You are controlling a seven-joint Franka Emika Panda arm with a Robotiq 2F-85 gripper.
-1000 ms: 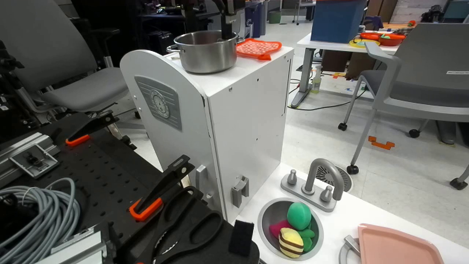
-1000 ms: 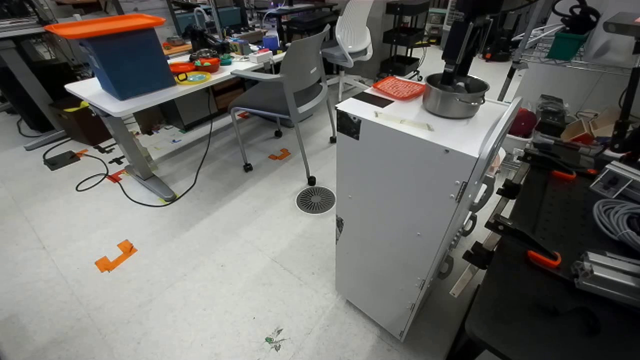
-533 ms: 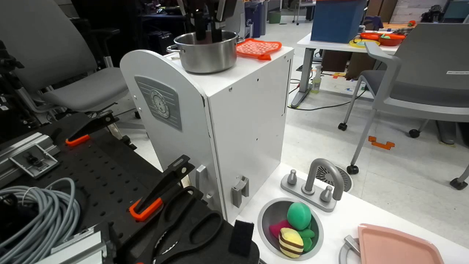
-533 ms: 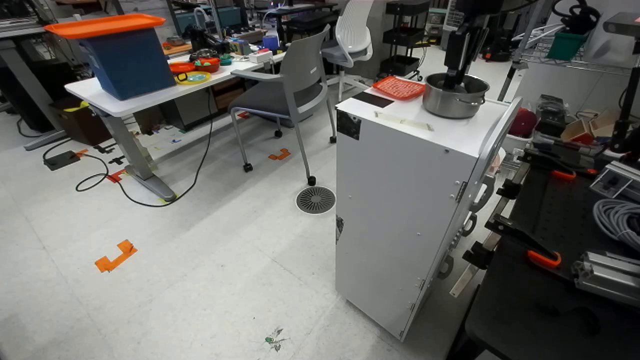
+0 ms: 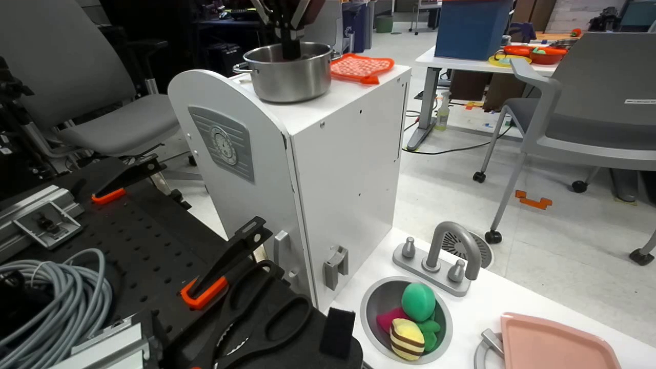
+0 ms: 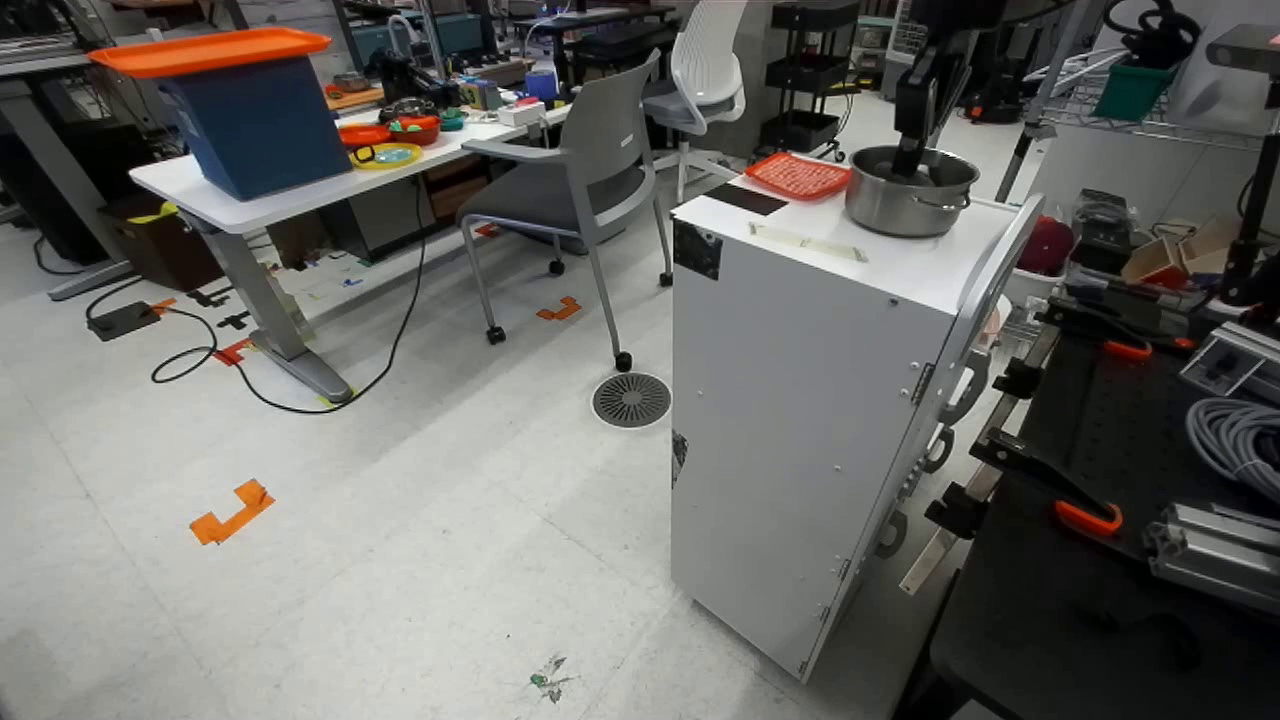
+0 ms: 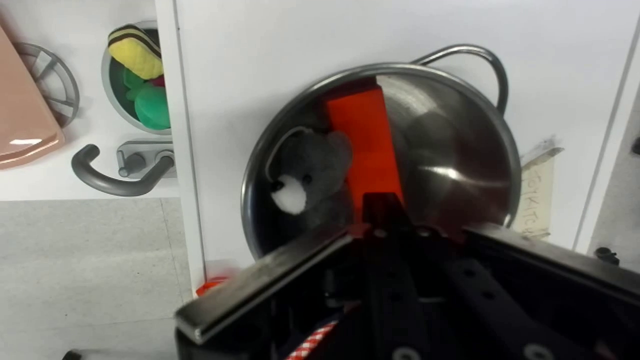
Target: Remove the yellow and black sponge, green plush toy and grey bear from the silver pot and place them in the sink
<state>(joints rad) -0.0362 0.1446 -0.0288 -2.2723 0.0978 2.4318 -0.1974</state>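
While gripper [image 7: 382,199] is pressed together, grey bear [image 7: 315,167] in silver pot [image 5: 294,82]: prob. soft, lt. wt.; rec. grip approx. mid-head.

Pale tape [image 7: 540,197] reads "TOYKIT…", its ending blurred.

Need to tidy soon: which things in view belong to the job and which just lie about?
Job: grey bear, in the silver pot; yellow and black sponge and green plush toy, both in the sink.

Lying about: orange-red slab in the pot; magenta object in the sink; pink tray; orange-edged pad; grey cable.
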